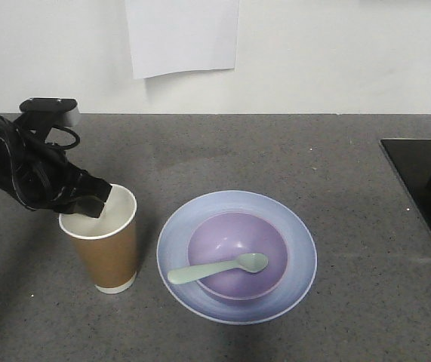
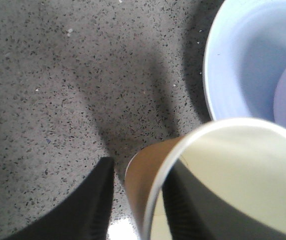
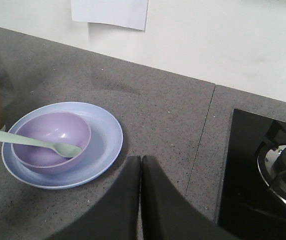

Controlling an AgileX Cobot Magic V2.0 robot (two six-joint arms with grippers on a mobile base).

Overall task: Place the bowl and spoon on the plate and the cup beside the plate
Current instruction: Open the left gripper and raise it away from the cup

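A: Brown paper, that is the cup (image 1: 108, 245). It stands upright on the grey table (image 1: 290, 151), near the left edge and just beside the plate (image 1: 300, 249). It looks like there is a thin gap between them.

B: And who has it?

A: The left fingers (image 1: 94, 202) pinch its rim. In the left wrist view one finger (image 2: 82, 205) is outside the brown wall and the other is inside the cup, with the rim between them.

B: What about the bowl and spoon?

A: The purple bowl (image 1: 234, 241) sits in the middle of the blue plate. The green spoon (image 1: 217, 269) lies in the bowl, with its handle poking out over the rim toward the cup.

B: So what is left to do?

A: I think just letting go. The cup seems to be in its place already.

B: How do you let go nicely?

A: Open the fingers slowly, only a little, so the soft paper rim does not tip. Then lift straight up, so the inside finger does not hook the rim. Do not swing toward the plate, because the spoon handle is close.

B: And the other arm?

A: The right fingers (image 3: 140, 200) are pressed together with nothing in them, over the front of the table toward the stove (image 3: 278, 170).
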